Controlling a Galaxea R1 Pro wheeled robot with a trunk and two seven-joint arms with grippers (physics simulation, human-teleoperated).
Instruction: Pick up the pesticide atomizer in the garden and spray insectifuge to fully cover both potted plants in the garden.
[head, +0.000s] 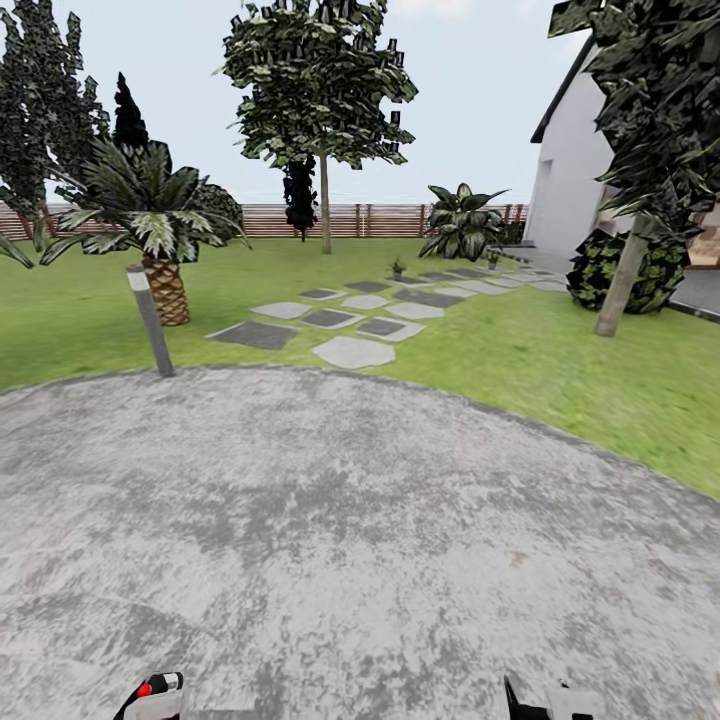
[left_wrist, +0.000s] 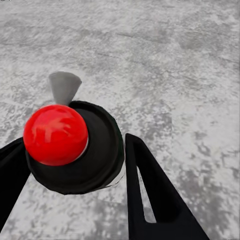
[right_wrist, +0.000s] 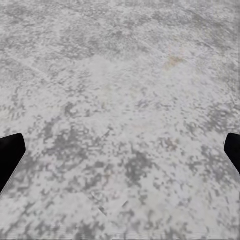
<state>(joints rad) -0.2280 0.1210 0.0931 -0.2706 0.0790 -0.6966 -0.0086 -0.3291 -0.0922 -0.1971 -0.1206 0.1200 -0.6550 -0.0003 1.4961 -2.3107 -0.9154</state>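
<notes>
Grey paving (right_wrist: 120, 100) lies beneath my open right fingers (right_wrist: 10, 155) and left fingers (left_wrist: 150, 195), so I'd roll toward the distant plants (head: 398, 268).

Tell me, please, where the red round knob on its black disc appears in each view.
Head view: the red round knob sits at the bottom edge, left of centre.
Left wrist view: close up, between the black fingers.
Right wrist view: I see speckled grey paving here.
Shared landmark: that paving.
</notes>
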